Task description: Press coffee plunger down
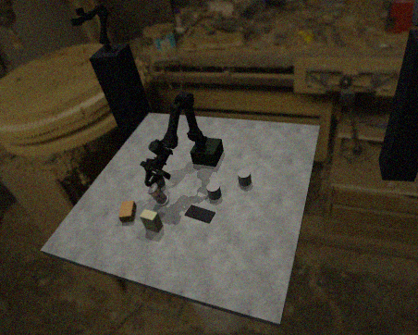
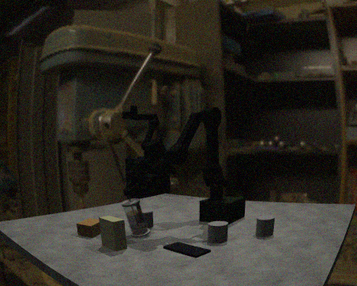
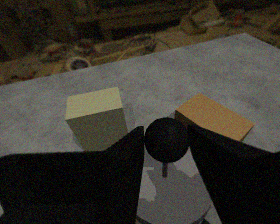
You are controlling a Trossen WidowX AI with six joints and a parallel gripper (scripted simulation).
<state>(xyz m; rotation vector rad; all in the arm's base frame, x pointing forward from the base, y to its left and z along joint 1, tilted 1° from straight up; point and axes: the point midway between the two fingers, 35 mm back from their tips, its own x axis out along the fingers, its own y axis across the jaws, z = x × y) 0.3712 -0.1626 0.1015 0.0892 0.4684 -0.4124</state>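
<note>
The coffee press (image 1: 158,194) (image 2: 136,220) is a clear cylinder with dark contents. It leans, its top toward the left in the exterior view and its base on the table. Its light lid (image 3: 176,192) shows below the knob in the wrist view. The round black plunger knob (image 3: 166,140) sits between the fingertips, with a short piece of dark rod between knob and lid. My gripper (image 3: 165,131) is shut on the knob, just above the press. Whether the base lies partly off the table is too dark to tell.
A pale yellow block (image 1: 151,220) (image 2: 113,233) (image 3: 97,119) and an orange block (image 1: 128,210) (image 2: 88,227) (image 3: 214,117) stand near the press. A black flat slab (image 1: 200,213) (image 2: 186,249) and two grey cylinders lie toward the arm's base side. A dark grey object (image 2: 148,220) is behind the press.
</note>
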